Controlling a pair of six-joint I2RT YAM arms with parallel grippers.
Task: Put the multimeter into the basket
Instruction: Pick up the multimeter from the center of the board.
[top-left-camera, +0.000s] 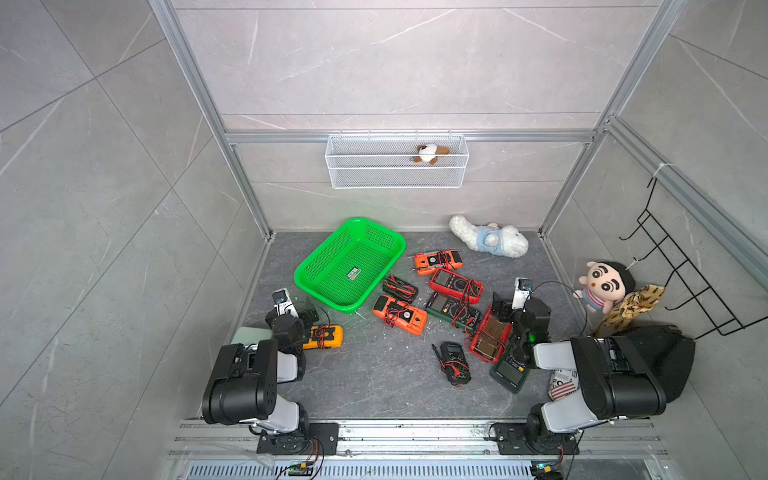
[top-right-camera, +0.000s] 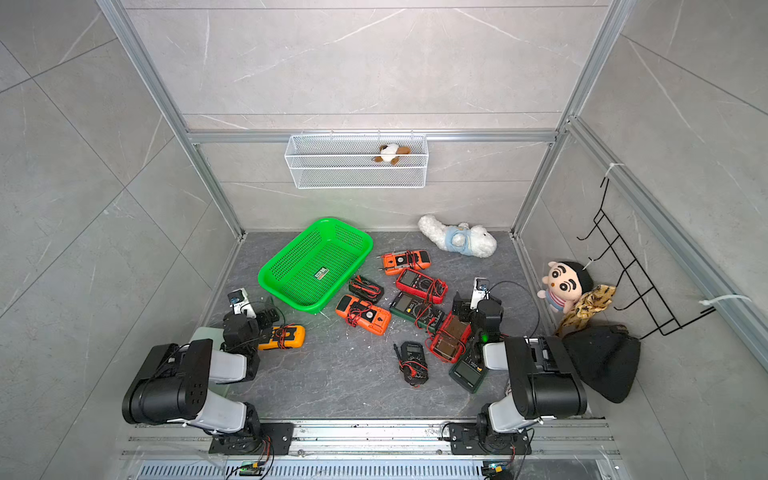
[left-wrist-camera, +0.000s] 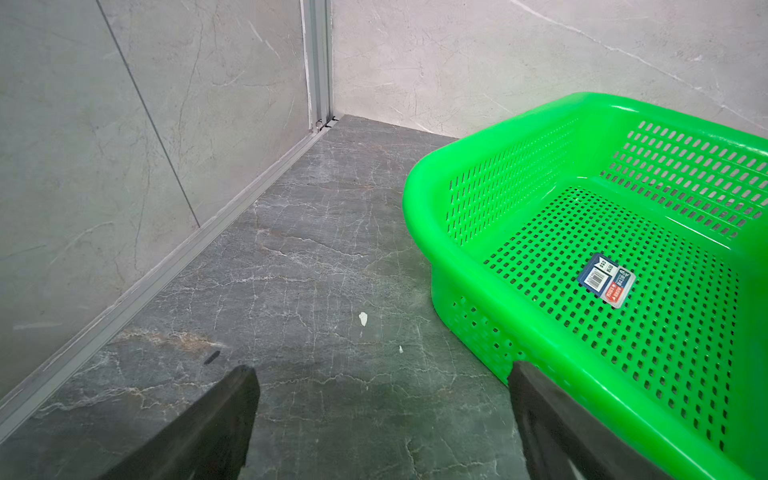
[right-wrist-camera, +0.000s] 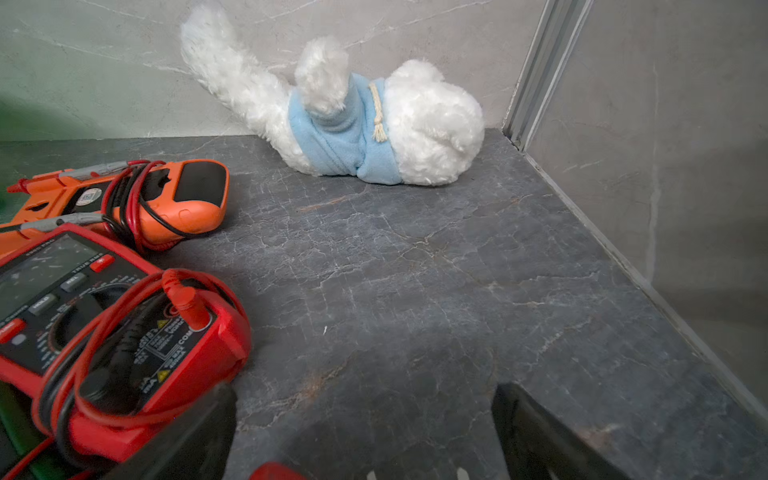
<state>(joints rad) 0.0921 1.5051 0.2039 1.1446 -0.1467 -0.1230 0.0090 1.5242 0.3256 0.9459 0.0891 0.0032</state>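
Green basket (top-left-camera: 328, 249) holds label (top-left-camera: 353, 273) (multimeter (top-left-camera: 400, 314) just outside); wire basket (top-left-camera: 397, 178), plush (top-left-camera: 430, 153); left gripper (left-wrist-camera: 380, 368), right gripper (right-wrist-camera: 363, 386): fingers apart.

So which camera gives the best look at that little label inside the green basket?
The left wrist view: the label in the green basket is large, barcode visible. In both top views it is a tiny patch. The right wrist view misses it.
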